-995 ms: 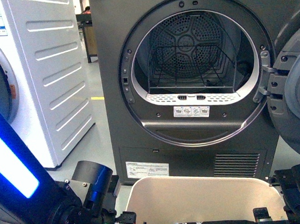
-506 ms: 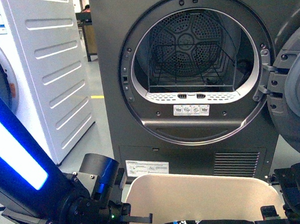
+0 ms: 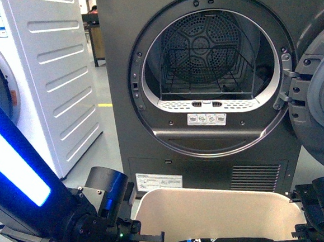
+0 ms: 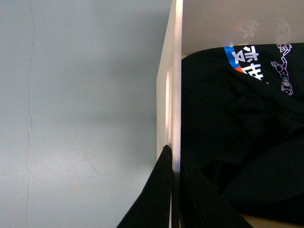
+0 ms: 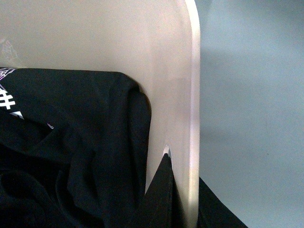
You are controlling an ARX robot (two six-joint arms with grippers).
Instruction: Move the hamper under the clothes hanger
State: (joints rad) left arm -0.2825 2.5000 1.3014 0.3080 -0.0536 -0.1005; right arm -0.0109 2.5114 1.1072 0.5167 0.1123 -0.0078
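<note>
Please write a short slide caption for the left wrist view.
Left gripper straddles the beige hamper rim; black printed clothing lies inside.

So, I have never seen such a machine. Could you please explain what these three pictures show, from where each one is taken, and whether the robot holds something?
It is a robot with two arms, each ending in a gripper. The front view comes from a camera on its body: it faces a dark grey dryer with its door open, and a white appliance stands further left. Low down sits the beige hamper, with a black T-shirt with printed lettering inside. The other two pictures come from cameras on the wrists, looking down onto the hamper's side walls and the grey floor. The left gripper has one finger on each side of the hamper's wall, and so does the right gripper on the opposite wall. So the robot appears to hold the hamper by both sides. No clothes hanger is in view.
</note>
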